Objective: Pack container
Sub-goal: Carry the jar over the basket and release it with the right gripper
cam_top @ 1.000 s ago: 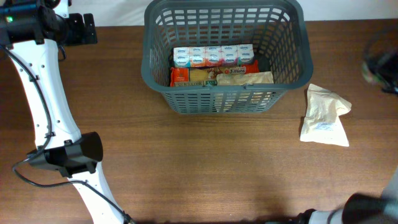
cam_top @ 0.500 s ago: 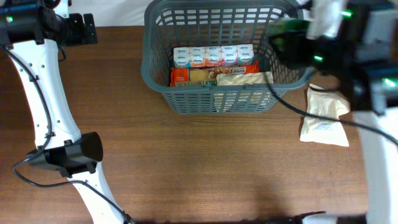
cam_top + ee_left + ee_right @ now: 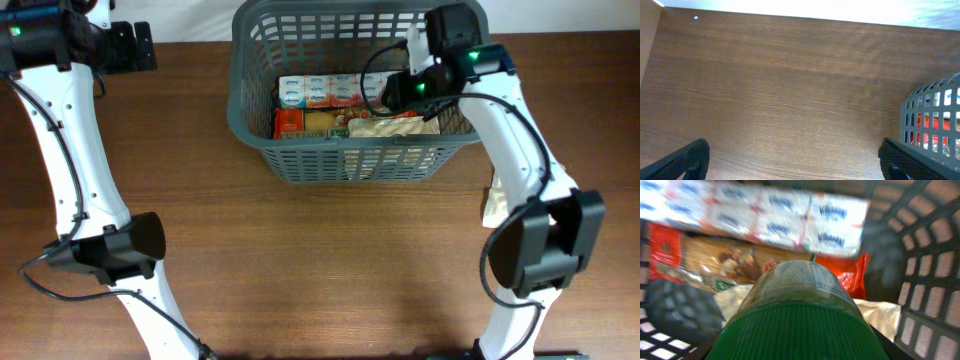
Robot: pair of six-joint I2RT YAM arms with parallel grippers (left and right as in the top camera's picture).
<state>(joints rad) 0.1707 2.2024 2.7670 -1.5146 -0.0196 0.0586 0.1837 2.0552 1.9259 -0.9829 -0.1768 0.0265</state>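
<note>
The container [image 3: 360, 160] sits at the far middle of the bench [image 3: 300, 270] in the overhead view. It is a dark grey lattice basket with a row of tissue packs [image 3: 320, 92], a red pasta packet [image 3: 300, 122] and a beige pouch [image 3: 395, 127] lying in it. The right end effector [image 3: 395, 92] reaches down inside its right half, above the tissue packs; from here you cannot tell what it carries. A white pouch [image 3: 493, 205] lies on the bench just right of the basket, mostly hidden by the right arm. The left end effector [image 3: 130, 47] hangs at the far left edge, well apart from the basket.

The left wrist view shows what the overhead cannot. The left fingers [image 3: 680, 160] are spread wide over bare bench, with nothing between them. The basket's rounded corner shows at the right edge, red showing through its slots.

The right wrist view fills in the rest. A jar [image 3: 800, 325] with a ribbed green lid is clamped in the right end effector. It hangs over the pasta packet and beige pouch, with the tissue packs beyond and the lattice wall at right.
</note>
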